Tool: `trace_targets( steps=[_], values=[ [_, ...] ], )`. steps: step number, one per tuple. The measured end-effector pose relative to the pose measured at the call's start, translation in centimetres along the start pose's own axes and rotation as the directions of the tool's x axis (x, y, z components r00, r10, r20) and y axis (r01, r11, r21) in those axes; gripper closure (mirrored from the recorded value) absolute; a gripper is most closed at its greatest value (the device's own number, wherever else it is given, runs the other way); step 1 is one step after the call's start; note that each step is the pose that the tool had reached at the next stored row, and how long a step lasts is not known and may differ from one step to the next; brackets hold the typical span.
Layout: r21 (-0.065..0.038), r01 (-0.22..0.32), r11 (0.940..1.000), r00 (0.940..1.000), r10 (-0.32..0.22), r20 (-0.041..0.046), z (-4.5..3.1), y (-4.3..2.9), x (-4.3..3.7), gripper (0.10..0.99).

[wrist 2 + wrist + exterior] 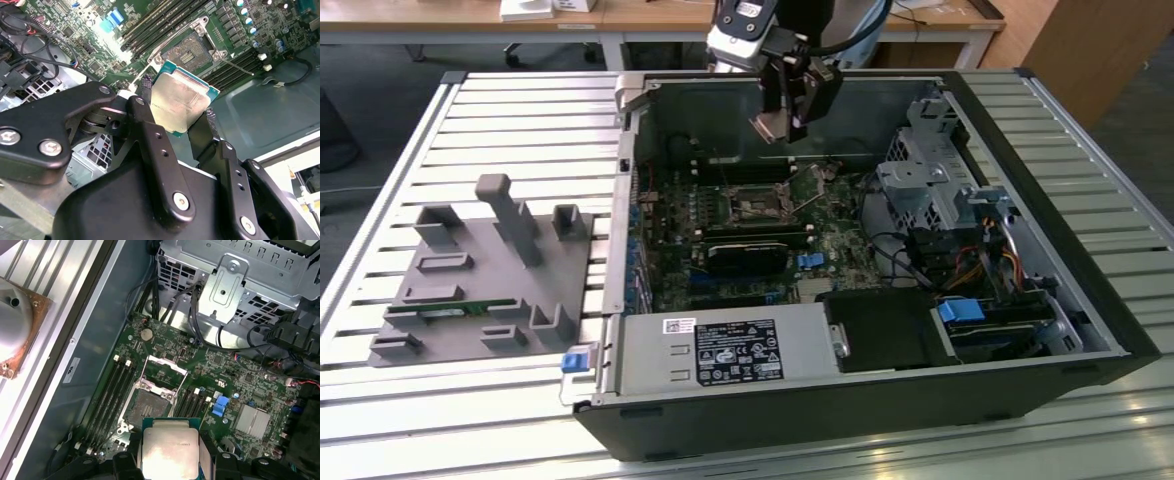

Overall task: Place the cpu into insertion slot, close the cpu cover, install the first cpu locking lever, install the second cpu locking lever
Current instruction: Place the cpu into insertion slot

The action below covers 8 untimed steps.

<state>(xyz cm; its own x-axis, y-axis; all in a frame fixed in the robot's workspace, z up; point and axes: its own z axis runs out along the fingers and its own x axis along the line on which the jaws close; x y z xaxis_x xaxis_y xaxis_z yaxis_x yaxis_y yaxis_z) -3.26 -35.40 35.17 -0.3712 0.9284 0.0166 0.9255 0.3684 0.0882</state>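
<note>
**Slatted counter, opened computer case, chip held above the board**

Exterior view: a pale slatted counter (520,110) carries a computer case (881,420) lying open. A grey moulded fixture (480,270) sits beside the case on the exterior view's left. The gripper (787,128) hangs over the far part of the case, above the green motherboard (674,225). Its jaws are clenched on the cpu (771,127). The insertion slot (754,205) lies on the board below, apart from the chip. A grey power supply (720,352) sits against the near wall.

Second wrist view: the gripper (178,100) pinches the cpu (182,97) by two opposite edges. The chip is tilted, with its dull silvery face towards the camera. Beyond it the insertion slot (192,52) lies uncovered, its contact field exposed. Black memory slots (155,22) run alongside, and a blue connector (114,22) stands farther off.

First wrist view: the cpu (170,450) sits between the jaws of the gripper (170,445), clear of the board. The insertion slot (147,407) lies just beyond it with nothing seated in it. The cpu cover (167,365) is swung up from the slot's far edge. A metal drive cage (235,280) with dark cables stands past the board.
</note>
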Motion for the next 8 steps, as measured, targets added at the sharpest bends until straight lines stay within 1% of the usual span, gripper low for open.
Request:
trace_targets(
  steps=[5, 8],
  values=[
    [0.000, 0.000, 1.0000, 1.0000, 0.000, -0.0001, 0.10, -0.01, 0.00, 0.545],
    [0.000, 0.000, 1.0000, 1.0000, 0.000, 0.0000, 0.31, -0.03, 0.00, 0.545]
  ],
)
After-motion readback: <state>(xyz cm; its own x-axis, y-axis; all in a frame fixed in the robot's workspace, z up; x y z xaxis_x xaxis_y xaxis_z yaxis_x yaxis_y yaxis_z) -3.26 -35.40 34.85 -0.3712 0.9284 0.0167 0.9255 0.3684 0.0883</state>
